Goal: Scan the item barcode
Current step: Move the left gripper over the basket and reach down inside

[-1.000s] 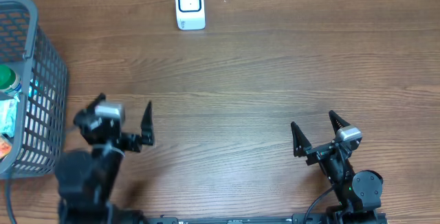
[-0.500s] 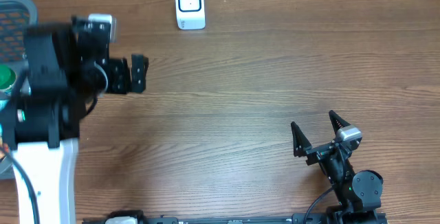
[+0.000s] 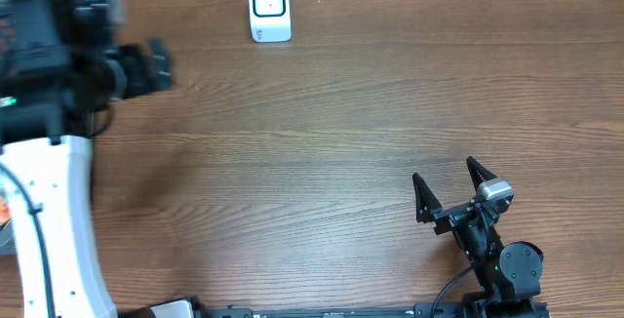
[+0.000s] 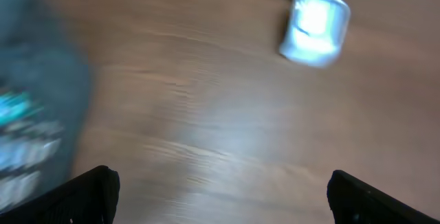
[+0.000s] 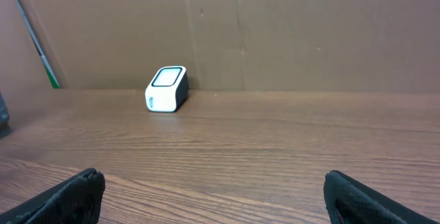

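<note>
Wood-grain table [image 3: 341, 113], brown cardboard wall [image 5: 309, 31] behind

White scanner [image 3: 269, 9] at far table [image 3: 341, 113] edge; right hand [image 3: 445, 172] spread wide near front.

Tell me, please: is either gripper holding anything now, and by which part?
Nothing is held. The left gripper and the right gripper are both open and empty.

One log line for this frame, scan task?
phase: pre-grasp | left gripper: open, empty, raised at far left | right gripper: open, empty, raised at near edge | scanner: far edge, untouched | held: nothing
</note>
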Tool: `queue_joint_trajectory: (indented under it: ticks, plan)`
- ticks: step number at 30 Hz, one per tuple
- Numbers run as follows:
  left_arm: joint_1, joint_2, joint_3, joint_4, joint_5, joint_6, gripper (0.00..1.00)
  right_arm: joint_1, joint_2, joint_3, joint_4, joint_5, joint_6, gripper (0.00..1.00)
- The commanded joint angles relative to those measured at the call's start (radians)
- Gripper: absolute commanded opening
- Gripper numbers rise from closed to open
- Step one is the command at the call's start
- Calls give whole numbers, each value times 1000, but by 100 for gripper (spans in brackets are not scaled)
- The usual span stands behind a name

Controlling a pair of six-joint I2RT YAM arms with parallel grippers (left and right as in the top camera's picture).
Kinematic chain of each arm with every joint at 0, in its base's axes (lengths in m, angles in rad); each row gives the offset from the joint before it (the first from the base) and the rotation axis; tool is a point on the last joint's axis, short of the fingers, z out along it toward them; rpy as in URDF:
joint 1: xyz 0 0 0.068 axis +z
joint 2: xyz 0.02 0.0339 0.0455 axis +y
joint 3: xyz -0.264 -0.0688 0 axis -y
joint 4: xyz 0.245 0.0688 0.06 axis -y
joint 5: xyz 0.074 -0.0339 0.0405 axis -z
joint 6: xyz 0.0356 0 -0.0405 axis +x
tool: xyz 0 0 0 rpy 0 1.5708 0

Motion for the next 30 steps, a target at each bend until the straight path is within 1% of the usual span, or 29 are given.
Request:
queue_joint_trajectory:
  ticks: [1, 3, 6, 9, 13, 15, 17, 20, 21, 22, 25, 30]
  plan:
    - [196, -7, 38, 13, -29, -175, 100, -2, -9, -11, 6, -7, 2, 100]
    - [306, -5, 38, 29, 23, -222, 99, -2, -9, -11, 6, -7, 2, 100]
    - [449, 5, 38, 76, 113, -240, 100, -2, -9, -11, 6, -7, 2, 100]
    - [558, 31, 38, 108, 118, -246, 100, -2, -9, -11, 6, -7, 2, 100]
    - [652, 111, 37, 98, 119, -234, 100, -2, -9, -11, 6, -7, 2, 100]
    - [673, 159, 37, 85, 121, -203, 98, -2, -9, -11, 6, -7, 2, 100]
    - [684, 210, 37, 69, 120, -157, 93, -2, -9, -11, 6, -7, 2, 100]
    - [688, 281, 37, 43, 119, -88, 89, -2, -9, -11, 6, -7, 2, 100]
    - [688, 319, 37, 34, 118, -52, 90, -2, -9, -11, 6, -7, 2, 100]
    - [688, 335, 37, 30, 109, -42, 99, -2, -9, -11, 6, -7, 2, 100]
    - [688, 377, 37, 27, 57, -26, 100, -2, -9, -11, 6, -7, 2, 100]
    - [687, 419, 26, 34, 68, 56, 100, -2, -9, -11, 6, -7, 2, 100]
